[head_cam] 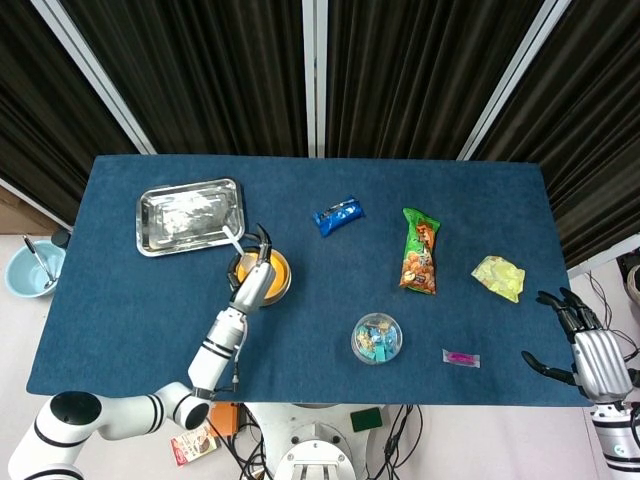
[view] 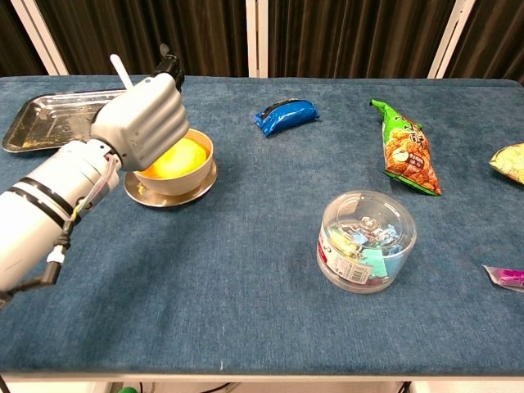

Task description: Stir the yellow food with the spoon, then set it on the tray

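A bowl of yellow food (head_cam: 272,276) (view: 182,159) stands on a small saucer at the table's left middle. My left hand (head_cam: 254,276) (view: 146,117) hovers over the bowl's left side and grips a white spoon (head_cam: 231,238) (view: 119,70), whose handle sticks up and back toward the tray; the spoon's lower end is hidden behind the hand. The steel tray (head_cam: 190,215) (view: 49,119) lies at the back left. My right hand (head_cam: 580,345) hangs open off the table's right front corner, holding nothing.
A blue snack packet (head_cam: 337,215) (view: 285,114), a green snack bag (head_cam: 420,251) (view: 405,146) and a yellow packet (head_cam: 498,277) lie across the table. A clear round tub (head_cam: 377,338) (view: 366,241) and a small pink wrapper (head_cam: 461,357) sit near the front.
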